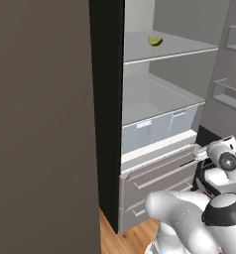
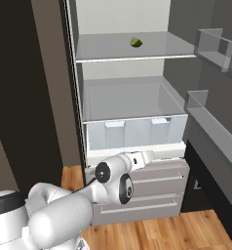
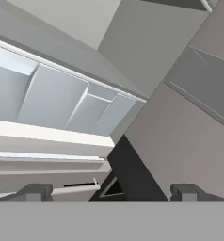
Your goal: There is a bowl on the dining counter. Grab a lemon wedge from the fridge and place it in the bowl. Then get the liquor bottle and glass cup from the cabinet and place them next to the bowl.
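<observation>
One target: lemon wedge (image 2: 135,42) on upper fridge (image 2: 132,97) shelf, top centre of frame
hand: (image 3: 109,192) open, empty, low by drawers
offset: wedge well above hand

arm's bent low and reaching forward, wrist roughly level, fingers (image 3: 37,192) spread wide apart with nothing between them.

Glossy white rounded-link robot arm (image 2: 59,215) w/ black joint bands, grey round end caps; two small dark grey square fingertips (image 3: 37,192).
</observation>
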You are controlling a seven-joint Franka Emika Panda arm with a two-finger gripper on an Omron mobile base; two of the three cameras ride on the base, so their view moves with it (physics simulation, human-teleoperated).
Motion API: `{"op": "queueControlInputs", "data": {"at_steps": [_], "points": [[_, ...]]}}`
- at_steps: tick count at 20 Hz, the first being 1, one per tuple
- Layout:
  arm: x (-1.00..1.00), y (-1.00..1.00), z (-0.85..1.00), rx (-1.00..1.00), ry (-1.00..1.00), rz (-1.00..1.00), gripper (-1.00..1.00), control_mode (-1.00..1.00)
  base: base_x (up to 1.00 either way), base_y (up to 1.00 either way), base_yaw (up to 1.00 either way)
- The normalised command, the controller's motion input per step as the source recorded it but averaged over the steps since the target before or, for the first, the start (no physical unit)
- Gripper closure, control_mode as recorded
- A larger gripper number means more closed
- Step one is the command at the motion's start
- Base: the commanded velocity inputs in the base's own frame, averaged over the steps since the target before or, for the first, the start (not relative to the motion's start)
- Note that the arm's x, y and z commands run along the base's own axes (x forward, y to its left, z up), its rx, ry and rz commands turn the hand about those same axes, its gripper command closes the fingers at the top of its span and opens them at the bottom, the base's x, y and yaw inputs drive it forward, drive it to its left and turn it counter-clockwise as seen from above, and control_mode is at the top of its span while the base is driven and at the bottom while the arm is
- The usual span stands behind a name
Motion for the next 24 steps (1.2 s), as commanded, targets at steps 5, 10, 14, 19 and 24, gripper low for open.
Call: {"op": "queueControlInputs", "data": {"at_steps": [5, 10, 14, 19, 24], "points": [[0.0, 0.35, 1.0, 0.14, 0.0, 0.13, -1.0, -1.0, 0.0, 0.0, 0.0], [-0.07, 0.0, 1.0, 0.06, 0.07, 0.13, -1.0, -1.0, 0.0, 0.0, 0.0], [-0.19, 0.0, 1.0, 0.05, 0.23, 0.11, -1.0, -1.0, 0.0, 0.0, 0.0], [-0.5, -0.08, 1.0, 0.02, 0.28, 0.07, -1.0, -1.0, 0.0, 0.0, 0.0], [-0.51, -0.07, 1.0, 0.06, 0.28, 0.07, -1.0, -1.0, 0.0, 0.0, 0.0]]}}
